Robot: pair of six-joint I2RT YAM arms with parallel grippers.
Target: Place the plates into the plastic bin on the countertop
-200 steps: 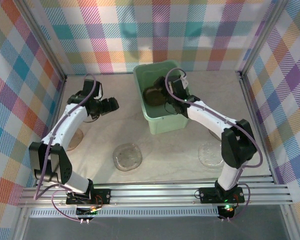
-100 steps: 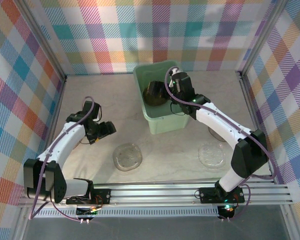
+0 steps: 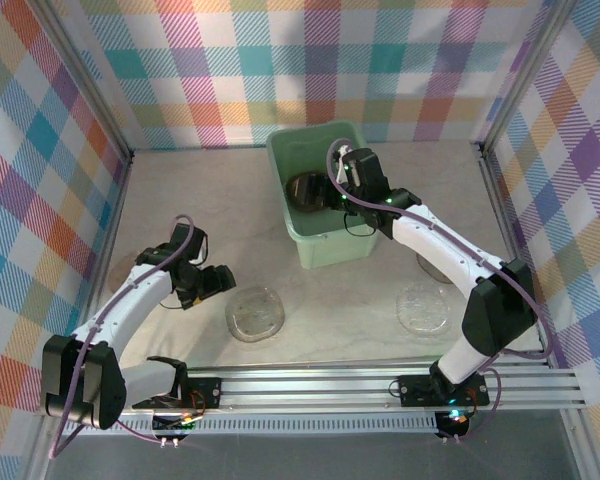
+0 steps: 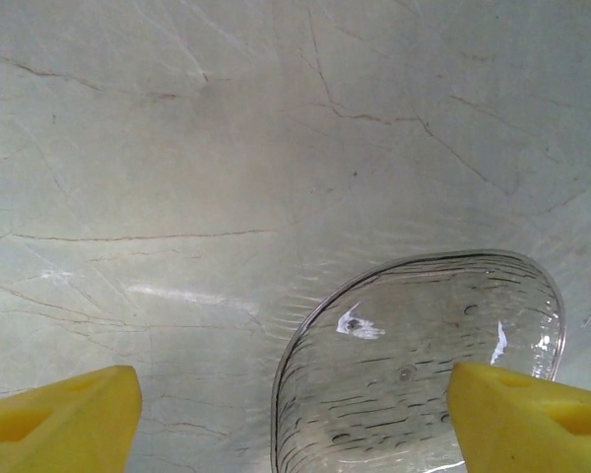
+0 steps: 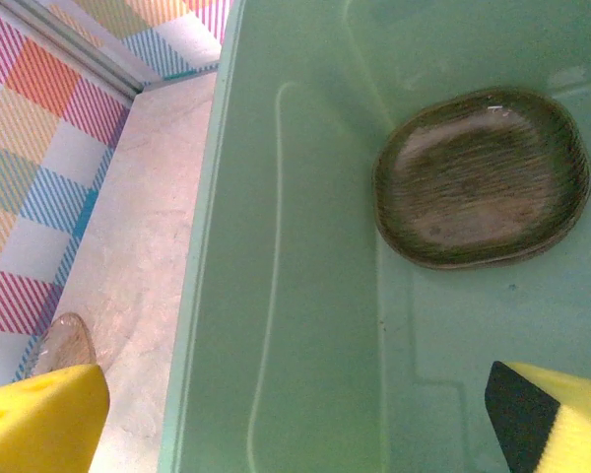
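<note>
Green bin (image 3: 330, 245) at countertop's (image 3: 330, 300) far edge, brown plate (image 5: 481, 177) inside | right gripper (image 5: 295, 424) above, wide, empty | left gripper (image 4: 295, 414) wide, empty, by clear plate (image 4: 419, 365)

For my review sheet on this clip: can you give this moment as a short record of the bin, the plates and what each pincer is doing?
bin: plastic bin toward the back of the countertop
in bin: dark plate, lying flat on the floor
on countertop: left clear plate; right clear plate
left pincer: open, empty, left clear plate between its fingers in the wrist view
right pincer: open, empty, over the bin
</note>
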